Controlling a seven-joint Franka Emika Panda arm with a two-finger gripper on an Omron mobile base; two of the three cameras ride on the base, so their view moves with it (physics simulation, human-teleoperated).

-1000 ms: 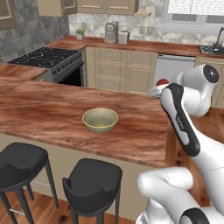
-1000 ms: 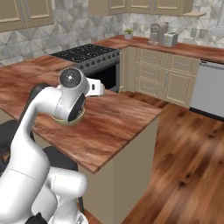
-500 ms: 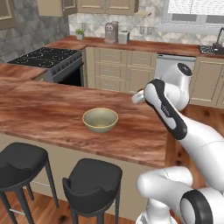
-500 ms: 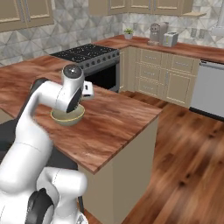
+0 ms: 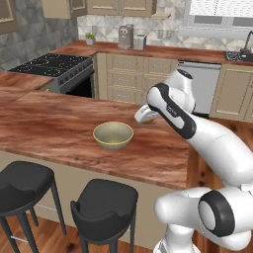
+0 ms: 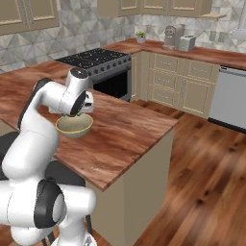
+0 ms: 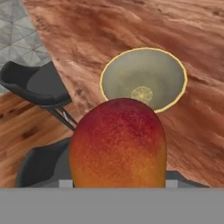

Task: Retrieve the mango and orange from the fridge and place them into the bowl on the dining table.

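Hand view: mango (image 7: pixel 118 144) clamped in the jaws, carried above the dining table (image 7: pixel 131 35) just short of the bowl (image 7: pixel 143 78). Bowl looks empty. Gripper (image 5: pixel 146 114) is held high and beside the rim, likely so it clears the rim before release.

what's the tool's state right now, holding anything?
Tool: closed on the mango, carried above the dining table next to the bowl.
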